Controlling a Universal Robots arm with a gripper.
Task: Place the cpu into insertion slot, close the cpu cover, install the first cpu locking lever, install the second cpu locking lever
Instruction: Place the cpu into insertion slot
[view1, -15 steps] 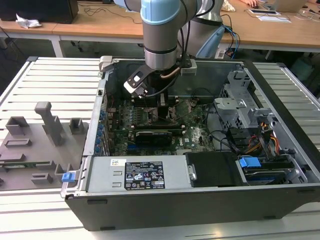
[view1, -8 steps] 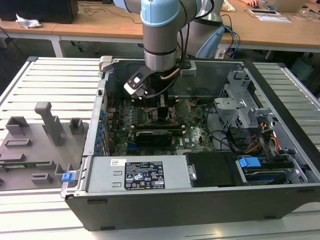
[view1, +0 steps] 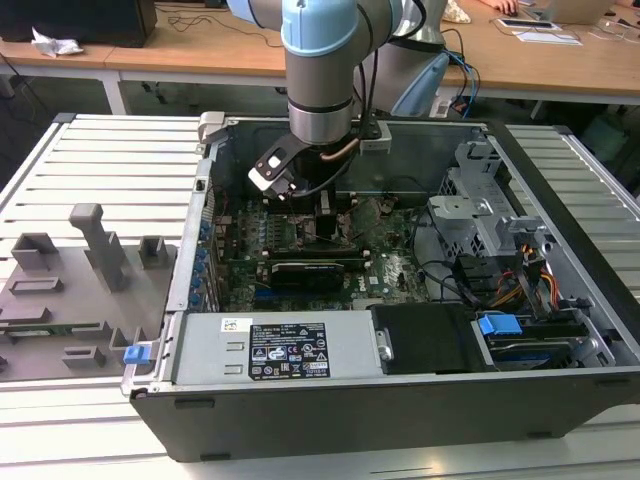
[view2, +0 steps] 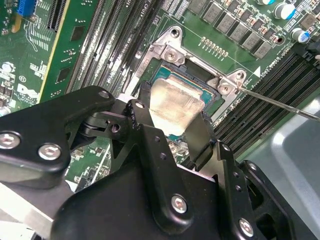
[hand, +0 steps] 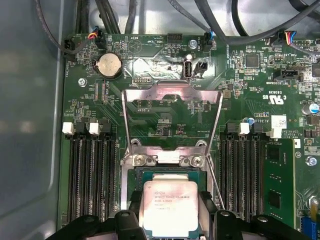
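While the tool (hand: 171, 216) is reaching down into the open computer case (view1: 330, 415) on the tabletop (view1: 100, 150), we are seeing the first step close to its end. The cpu (hand: 171, 200) is lying flat and face up inside the black rim of the insertion slot (view2: 199, 75), near the middle of the green circuit board (hand: 250, 100). We are judging that the tool is clamping the cpu, since its fingers (view2: 200, 132) are pressing on two opposite edges. We are not managing to tell whether the chip is fully seated or hanging just above the contacts.

The cpu cover (hand: 172, 91) is lying swung open from its hinge at the slot's edge, stretching toward the board edge with the round battery (hand: 109, 65), and bare board is showing through its window. A thin locking lever (view2: 280, 103) is standing free beside the slot. So we are counting the cover and both levers as undone.

The cpu is looking nearly square, so we are finding no clear long axis. Its edges are running parallel with the slot's rim and with the memory slots (hand: 90, 180) on either side, and its face is pointing up out of the case.
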